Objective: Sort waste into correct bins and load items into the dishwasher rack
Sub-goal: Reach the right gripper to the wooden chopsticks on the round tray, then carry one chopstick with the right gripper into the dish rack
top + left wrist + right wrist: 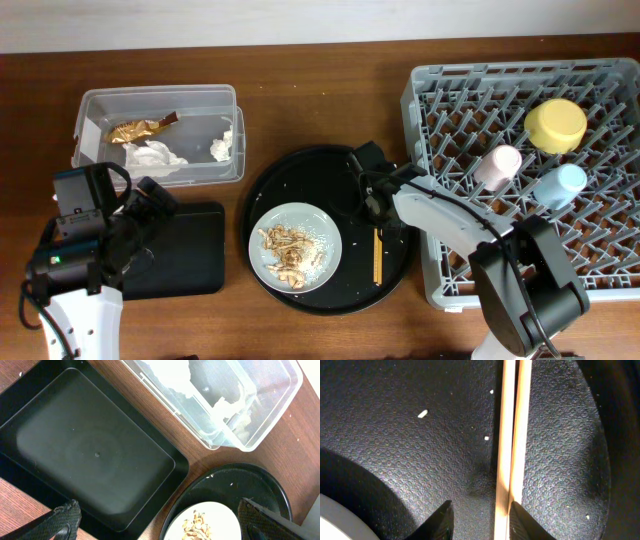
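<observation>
Two wooden chopsticks lie side by side on the round black tray. My right gripper is low over their far end. In the right wrist view its fingers straddle the chopsticks, which rest against the right finger; the left finger stands apart, so the right gripper is open. The grey plate holds tan food scraps. My left gripper hangs wide open over the black rectangular tray. The clear tub holds a gold wrapper and white tissues.
The grey dishwasher rack fills the right side, with a yellow bowl, pink cup and light blue cup in it. White crumbs dot the round tray. The right arm spans the gap between the rack and the round tray.
</observation>
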`<move>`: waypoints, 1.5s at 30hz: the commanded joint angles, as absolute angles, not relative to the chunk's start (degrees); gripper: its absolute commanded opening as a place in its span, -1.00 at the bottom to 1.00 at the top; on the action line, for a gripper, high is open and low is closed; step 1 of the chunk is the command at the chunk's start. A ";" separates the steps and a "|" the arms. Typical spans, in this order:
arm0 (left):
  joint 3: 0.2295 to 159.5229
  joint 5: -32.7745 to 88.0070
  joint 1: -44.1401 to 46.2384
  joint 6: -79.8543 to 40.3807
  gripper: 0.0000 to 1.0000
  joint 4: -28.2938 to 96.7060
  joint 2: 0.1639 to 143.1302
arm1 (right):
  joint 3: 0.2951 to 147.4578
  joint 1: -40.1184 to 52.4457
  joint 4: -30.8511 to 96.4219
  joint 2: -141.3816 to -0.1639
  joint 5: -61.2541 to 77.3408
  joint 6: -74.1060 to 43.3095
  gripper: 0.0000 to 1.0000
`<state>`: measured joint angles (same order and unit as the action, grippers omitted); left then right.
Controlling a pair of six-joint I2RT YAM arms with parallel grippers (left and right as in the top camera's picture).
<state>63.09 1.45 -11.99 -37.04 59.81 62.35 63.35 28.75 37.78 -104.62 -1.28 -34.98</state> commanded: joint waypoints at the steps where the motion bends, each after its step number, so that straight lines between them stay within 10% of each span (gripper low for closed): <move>1: 63.13 1.06 -12.05 -36.36 0.99 59.77 61.80 | 62.98 28.93 37.01 -107.44 -2.20 -35.68 -0.29; 7: 63.13 1.06 -12.05 -36.36 0.99 59.77 61.80 | 62.98 28.91 36.53 -108.79 -2.46 -35.70 -0.29; 11: 63.13 1.06 -12.05 -36.36 0.99 59.77 61.80 | 62.98 28.91 36.40 -110.78 -3.31 -36.95 -0.92; 24: 63.13 1.06 -12.05 -36.36 0.99 59.77 61.80 | 100.99 14.72 67.26 -101.93 -3.55 -13.10 -0.92; 32: 63.13 1.06 -12.05 -36.36 0.99 59.77 61.80 | 100.14 4.51 65.39 -107.46 -1.74 -1.93 -0.91; 37: 63.13 1.06 -12.05 -36.36 0.99 59.77 61.80 | 100.12 4.54 65.36 -109.12 2.66 -1.98 -0.43; 40: 63.13 1.06 -12.05 -36.36 0.99 59.77 61.80 | 100.14 4.54 66.74 -109.12 3.46 -3.38 0.31; 45: 63.13 1.06 -12.05 -36.36 0.99 59.77 61.80 | 100.14 6.48 72.25 -106.13 17.56 -5.39 0.34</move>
